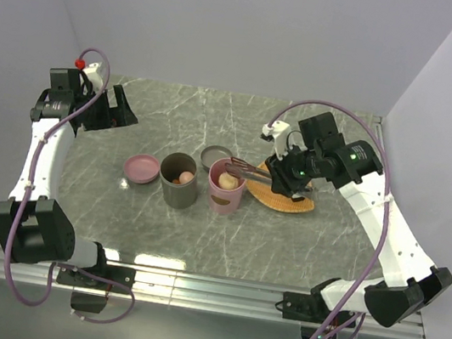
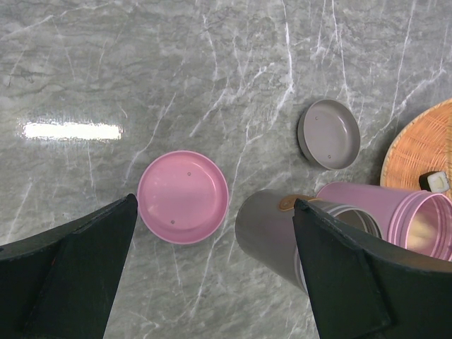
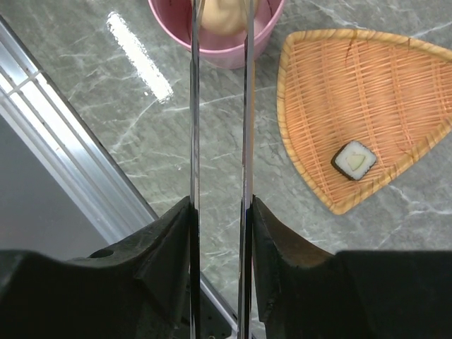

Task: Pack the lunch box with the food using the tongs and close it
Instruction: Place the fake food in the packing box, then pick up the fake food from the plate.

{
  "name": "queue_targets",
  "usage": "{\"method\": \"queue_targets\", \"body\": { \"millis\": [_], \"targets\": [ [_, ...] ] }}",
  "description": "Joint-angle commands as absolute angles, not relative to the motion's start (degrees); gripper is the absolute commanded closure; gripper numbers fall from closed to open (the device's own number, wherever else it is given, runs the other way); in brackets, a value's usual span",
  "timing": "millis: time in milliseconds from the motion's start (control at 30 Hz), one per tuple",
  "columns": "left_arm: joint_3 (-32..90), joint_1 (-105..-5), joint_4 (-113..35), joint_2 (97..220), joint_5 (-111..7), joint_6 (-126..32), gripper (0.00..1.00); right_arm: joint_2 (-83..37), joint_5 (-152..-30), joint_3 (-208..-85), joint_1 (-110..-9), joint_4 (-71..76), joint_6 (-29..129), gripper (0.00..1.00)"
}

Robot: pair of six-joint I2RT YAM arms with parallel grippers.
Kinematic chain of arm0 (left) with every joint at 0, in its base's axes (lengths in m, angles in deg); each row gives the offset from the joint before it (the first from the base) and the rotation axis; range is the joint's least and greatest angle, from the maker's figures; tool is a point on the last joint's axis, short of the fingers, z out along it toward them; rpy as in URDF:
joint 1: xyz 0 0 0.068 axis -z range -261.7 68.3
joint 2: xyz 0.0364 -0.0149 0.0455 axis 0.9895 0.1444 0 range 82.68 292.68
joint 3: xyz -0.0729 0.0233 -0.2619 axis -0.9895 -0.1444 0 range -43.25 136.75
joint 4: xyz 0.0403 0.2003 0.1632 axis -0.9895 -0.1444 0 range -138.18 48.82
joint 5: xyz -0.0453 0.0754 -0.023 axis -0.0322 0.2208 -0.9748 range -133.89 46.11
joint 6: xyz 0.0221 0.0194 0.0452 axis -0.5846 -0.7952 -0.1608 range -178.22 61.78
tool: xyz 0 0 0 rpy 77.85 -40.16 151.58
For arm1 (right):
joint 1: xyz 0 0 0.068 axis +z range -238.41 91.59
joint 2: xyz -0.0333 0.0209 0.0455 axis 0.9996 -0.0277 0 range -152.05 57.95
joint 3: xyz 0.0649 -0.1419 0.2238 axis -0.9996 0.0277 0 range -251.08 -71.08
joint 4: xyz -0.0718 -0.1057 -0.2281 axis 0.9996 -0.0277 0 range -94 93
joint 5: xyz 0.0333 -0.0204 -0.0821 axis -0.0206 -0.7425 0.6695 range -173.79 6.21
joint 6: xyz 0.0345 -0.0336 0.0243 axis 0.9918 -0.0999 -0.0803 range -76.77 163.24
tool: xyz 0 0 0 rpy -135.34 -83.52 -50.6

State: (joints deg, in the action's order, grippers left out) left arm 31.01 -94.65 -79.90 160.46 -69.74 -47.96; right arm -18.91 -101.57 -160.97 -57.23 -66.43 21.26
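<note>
The lunch box is two round tubs: a pink one (image 1: 225, 188) and a grey one (image 1: 178, 181). My right gripper (image 1: 281, 176) is partly open around the silver tongs (image 1: 247, 171), its fingers (image 3: 173, 233) pressing the two arms (image 3: 194, 106) from outside. The arms stand apart and reach over the pink tub (image 3: 215, 49), where a beige ball (image 3: 215, 18) lies. A pink ball (image 1: 185, 178) and an orange-brown bit sit in the grey tub. One dark block with a white middle (image 3: 355, 159) lies on the orange woven tray (image 3: 339, 85). My left gripper (image 2: 215, 203) is open and empty above the table.
A pink lid (image 2: 183, 196) lies left of the grey tub (image 2: 272, 236), and a grey lid (image 2: 328, 134) lies behind the tubs. The table's metal front rail (image 3: 63, 162) runs along the near edge. White walls close in the back and sides.
</note>
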Motion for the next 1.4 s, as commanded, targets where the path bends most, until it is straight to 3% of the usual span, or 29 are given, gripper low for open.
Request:
{"method": "queue_targets", "body": {
  "millis": [0,400,767,1067,1367],
  "targets": [
    [33.4,-95.0,-79.5,160.6,-70.3,-48.1,0.01,-19.0,-101.3,-161.3,-56.6,-64.3,21.8,0.55],
    [33.7,-94.9,-79.5,160.6,-70.6,-48.0,0.01,-16.8,-97.8,-160.0,-58.7,-63.3,23.2,0.56],
    [33.8,-94.9,-79.4,160.6,-71.4,-48.2,0.01,-14.4,-93.3,-153.2,-77.7,-64.8,23.6,0.57],
    [33.2,-94.9,-78.4,160.8,-72.5,-47.8,0.00,-11.3,-85.2,-142.8,-79.4,-63.9,23.6,0.54],
    [32.5,-94.9,-78.4,160.7,-71.9,-48.2,0.01,-12.3,-84.1,-141.4,-79.5,-63.0,25.3,0.50]
  ]
}}
